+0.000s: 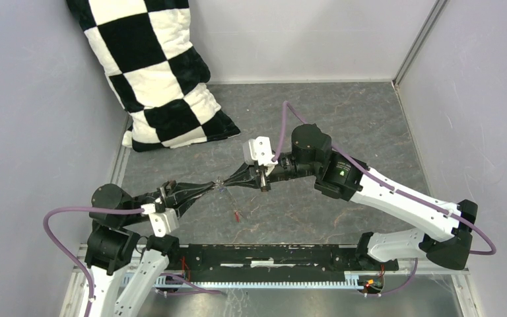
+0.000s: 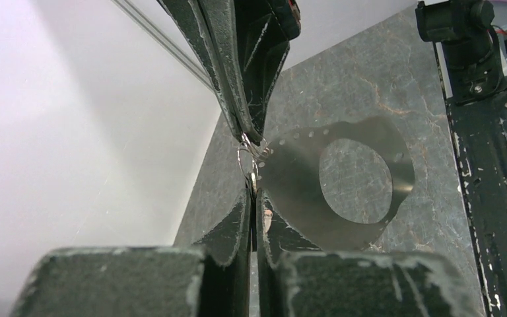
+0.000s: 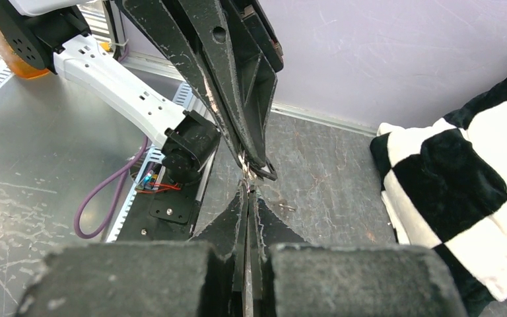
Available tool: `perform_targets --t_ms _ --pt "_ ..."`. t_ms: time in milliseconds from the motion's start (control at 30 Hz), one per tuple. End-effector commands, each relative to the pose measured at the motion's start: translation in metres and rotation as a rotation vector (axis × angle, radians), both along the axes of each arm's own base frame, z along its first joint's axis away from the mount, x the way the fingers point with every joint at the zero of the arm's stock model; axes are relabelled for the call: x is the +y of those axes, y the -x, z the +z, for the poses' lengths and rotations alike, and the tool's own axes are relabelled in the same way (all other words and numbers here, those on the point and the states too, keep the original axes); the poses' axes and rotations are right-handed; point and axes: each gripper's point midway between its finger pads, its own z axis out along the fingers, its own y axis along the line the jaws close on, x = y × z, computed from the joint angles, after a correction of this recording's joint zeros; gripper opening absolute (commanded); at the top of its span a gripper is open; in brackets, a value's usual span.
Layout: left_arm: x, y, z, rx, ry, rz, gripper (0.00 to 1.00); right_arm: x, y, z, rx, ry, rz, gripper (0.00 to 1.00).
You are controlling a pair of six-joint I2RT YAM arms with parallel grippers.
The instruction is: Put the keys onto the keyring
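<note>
One checkered pillow (image 1: 158, 72) leans at the back of the bench (image 1: 343, 112). Two grippers, left gripper (image 1: 214, 185) and right gripper (image 1: 228, 179), are both pinched closed. They meet tip to tip above the bench, seemingly nipping the one thin wire keyring (image 2: 243, 157) between them. One red key (image 1: 237, 215) shows just below.

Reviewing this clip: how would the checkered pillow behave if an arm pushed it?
Its plush, dimpled surface suggests the checkered pillow would squash rather than resist. It looks light for its bulk, so it would probably slide. Propped tilted against the left wall, it might slump over.
</note>
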Motion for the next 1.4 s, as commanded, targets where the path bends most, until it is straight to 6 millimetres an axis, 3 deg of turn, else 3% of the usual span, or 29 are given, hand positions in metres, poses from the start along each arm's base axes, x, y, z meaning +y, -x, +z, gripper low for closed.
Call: perform_targets --t_ms 0,300,367,433,500,767,967,1133,1267,1367 --pt "0.002 0.003 -0.006 -0.043 -0.033 0.002 0.02 -0.012 -0.005 0.037 -0.050 -0.101 -0.043 0.00" --pt "0.001 0.019 -0.026 -0.119 -0.103 -0.076 0.03 -0.011 -0.006 0.040 -0.037 -0.123 -0.047 0.00" --pt "0.000 0.023 -0.029 -0.118 -0.101 -0.099 0.08 -0.011 -0.005 0.042 -0.029 -0.135 -0.044 0.01" --pt "-0.001 0.027 -0.033 -0.128 -0.113 -0.121 0.23 -0.010 -0.004 0.045 -0.023 -0.156 -0.037 0.00" --pt "-0.001 0.029 -0.038 -0.129 -0.127 -0.137 0.28 -0.009 -0.002 0.046 -0.012 -0.171 -0.028 0.00" --pt "0.001 0.021 -0.040 -0.096 -0.152 -0.104 0.36 -0.008 0.003 0.046 0.023 -0.207 -0.005 0.01" --pt "0.003 0.019 -0.027 -0.058 -0.138 -0.071 0.37 -0.007 0.002 0.040 0.027 -0.192 -0.006 0.01" --pt "0.004 0.020 0.006 -0.067 -0.071 -0.035 0.35 -0.008 0.002 0.035 0.032 -0.192 -0.006 0.00" --pt "0.005 0.008 0.039 -0.025 0.056 0.030 0.36 -0.007 0.005 0.034 0.044 -0.202 0.009 0.00" --pt "0.001 0.000 0.047 0.077 0.098 0.021 0.41 -0.007 0.006 0.034 0.049 -0.210 0.013 0.01"
